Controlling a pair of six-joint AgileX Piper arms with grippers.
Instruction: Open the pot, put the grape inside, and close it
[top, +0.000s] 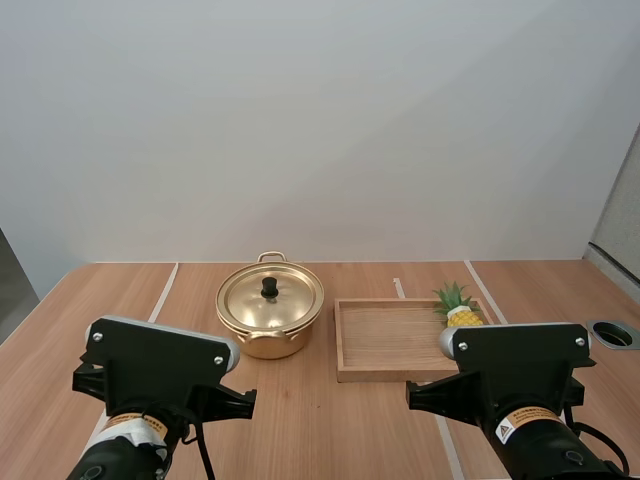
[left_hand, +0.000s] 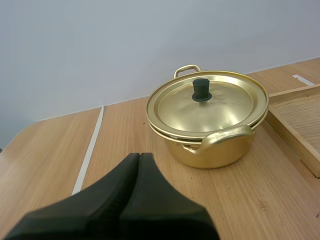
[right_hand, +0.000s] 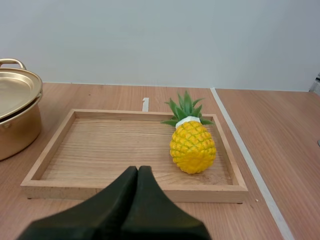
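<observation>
On wooden table: lidded pot beside tray with pineapple | left end effector closed, empty | right end effector same

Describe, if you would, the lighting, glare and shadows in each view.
High view: soft, even light; the lid shows a mild sheen, no hard glare. Left wrist view: broad pale highlights across the lid and the pot's near handle. Right wrist view: the pineapple casts only a faint, soft shadow on the tray.
</observation>
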